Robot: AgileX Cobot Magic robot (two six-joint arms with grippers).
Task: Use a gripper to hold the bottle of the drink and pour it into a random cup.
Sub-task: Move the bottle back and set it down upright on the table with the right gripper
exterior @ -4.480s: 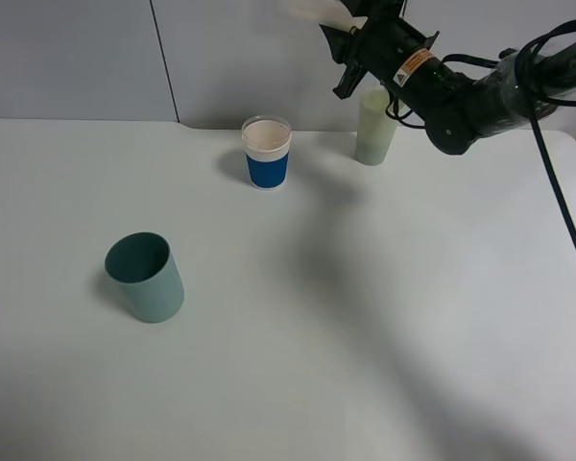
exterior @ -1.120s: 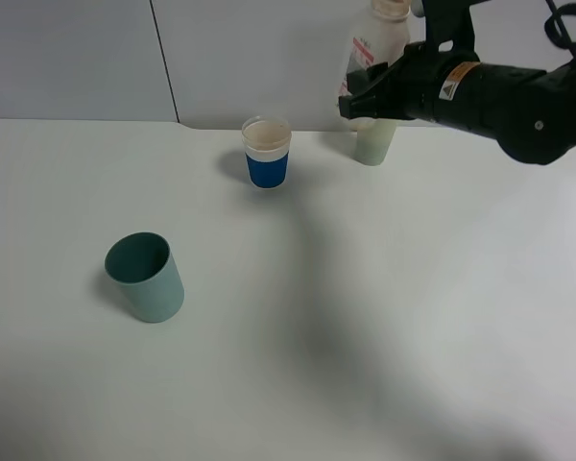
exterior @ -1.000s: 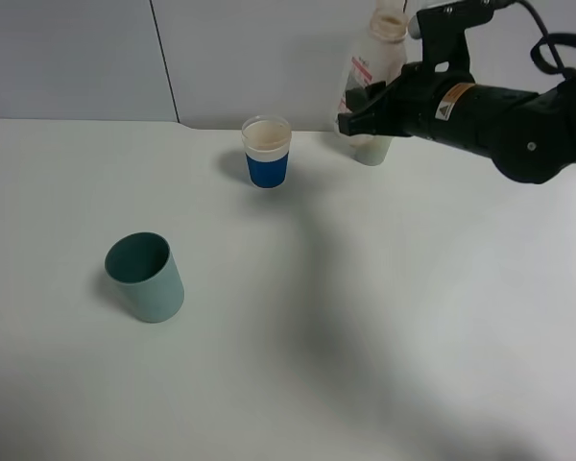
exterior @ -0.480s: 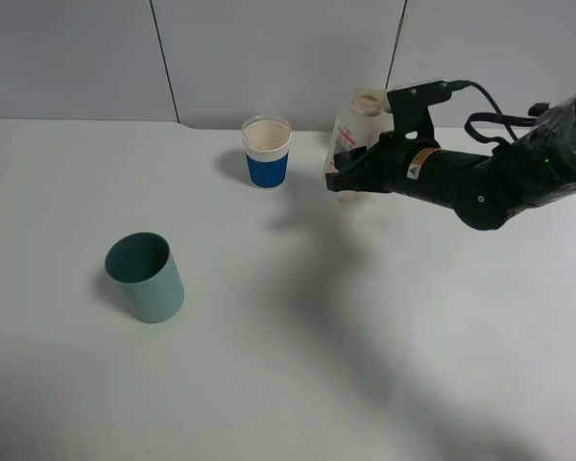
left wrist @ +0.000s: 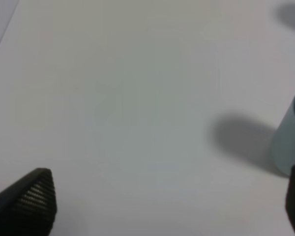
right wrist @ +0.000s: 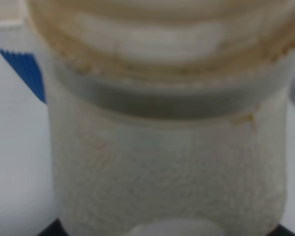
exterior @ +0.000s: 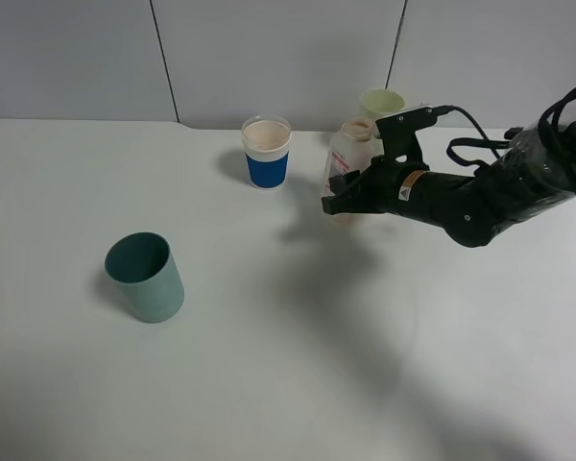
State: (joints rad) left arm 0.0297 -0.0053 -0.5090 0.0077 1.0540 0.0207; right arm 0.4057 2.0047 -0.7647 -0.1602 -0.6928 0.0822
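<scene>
In the right wrist view we find the bottle (right wrist: 167,147) blurred, with its mouth and base cut off by the frame. Only a sliver of the blue cup (right wrist: 22,69) shows. The teal cup (left wrist: 290,142) runs off the left wrist picture. From above, the pale green cup (exterior: 381,101) is partly hidden behind the bottle.

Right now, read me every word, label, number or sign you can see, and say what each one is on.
Nothing here can be quoted as it reads.
Pink-and-white label on the bottle of the drink: print too blurred to read.
Orange-yellow sticker behind the right gripper: marks too small to read.
Blue-banded cup: no lettering visible.
</scene>
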